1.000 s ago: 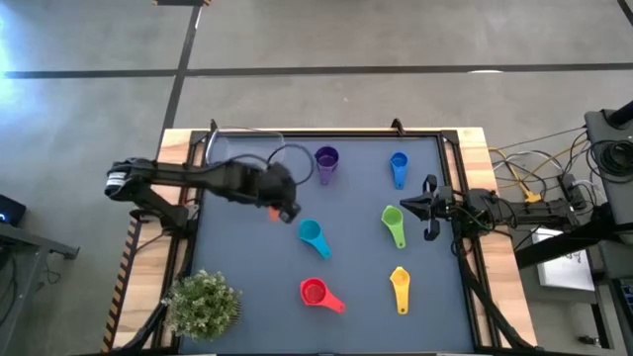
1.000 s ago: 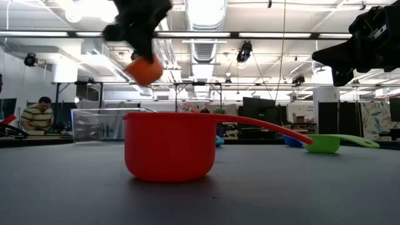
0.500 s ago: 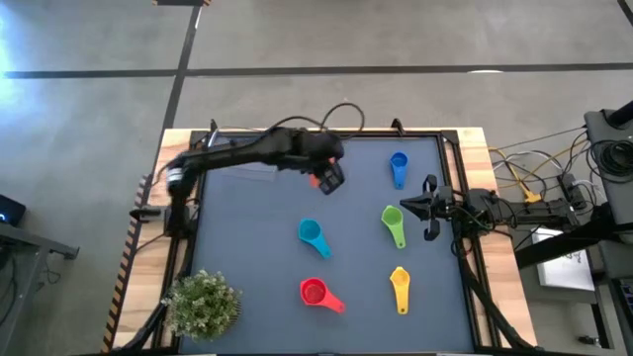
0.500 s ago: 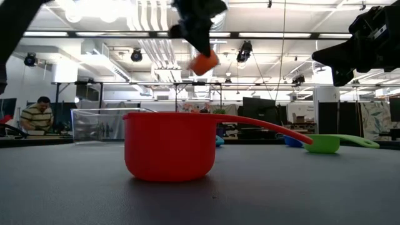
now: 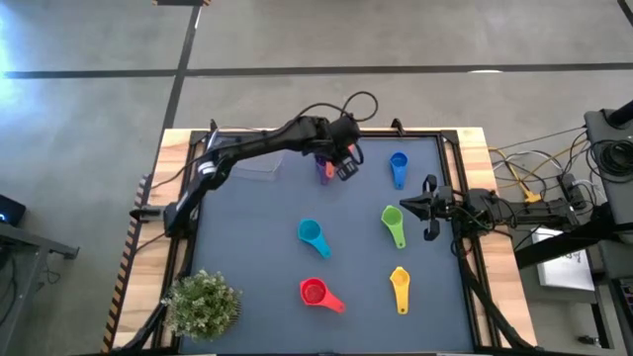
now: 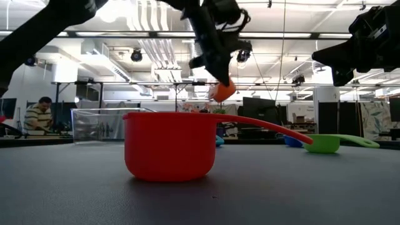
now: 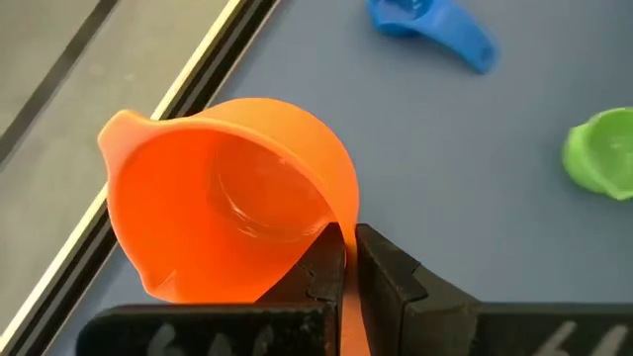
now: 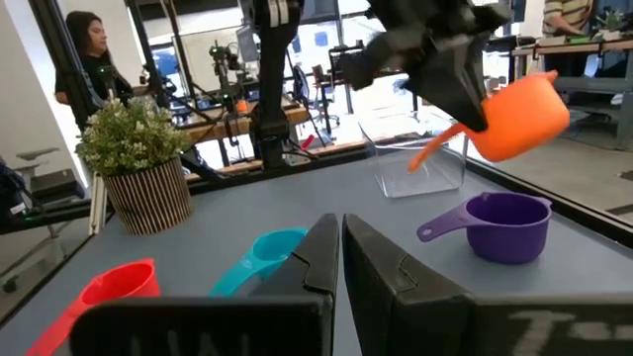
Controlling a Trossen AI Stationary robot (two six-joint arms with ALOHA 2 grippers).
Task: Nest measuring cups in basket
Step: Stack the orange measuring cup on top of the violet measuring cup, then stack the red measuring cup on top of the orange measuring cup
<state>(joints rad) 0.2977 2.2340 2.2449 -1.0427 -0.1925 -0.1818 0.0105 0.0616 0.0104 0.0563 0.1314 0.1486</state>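
The left pincer (image 7: pixel 341 259) pinches the small orange plastic scoop (image 7: pixel 232 198) by its handle above the purple plastic scoop (image 8: pixel 499 227); such a thin hold could slip; the right pincer (image 8: pixel 336 247) waits closed and empty.

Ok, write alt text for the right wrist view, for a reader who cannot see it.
The left gripper, shut on the orange measuring cup's handle, holds it in the air just above the purple measuring cup on the dark table. Behind stands the clear basket; teal and red cups lie nearer, beside a potted plant.
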